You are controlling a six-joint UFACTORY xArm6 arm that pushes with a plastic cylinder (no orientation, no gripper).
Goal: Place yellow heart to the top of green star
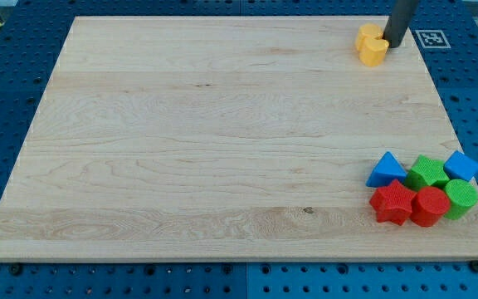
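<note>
The yellow heart (372,45) lies near the top right corner of the wooden board (222,141). My tip (395,45) stands right against the heart's right side. The green star (426,172) sits in a cluster of blocks at the view's bottom right, far below the heart. The rod rises out of the view's top edge.
Around the green star lie a blue triangle (386,170), a blue cube (462,165), a green cylinder (460,198), a red star (393,203) and a red cylinder (429,206). A black and white marker tag (429,37) lies off the board's top right corner.
</note>
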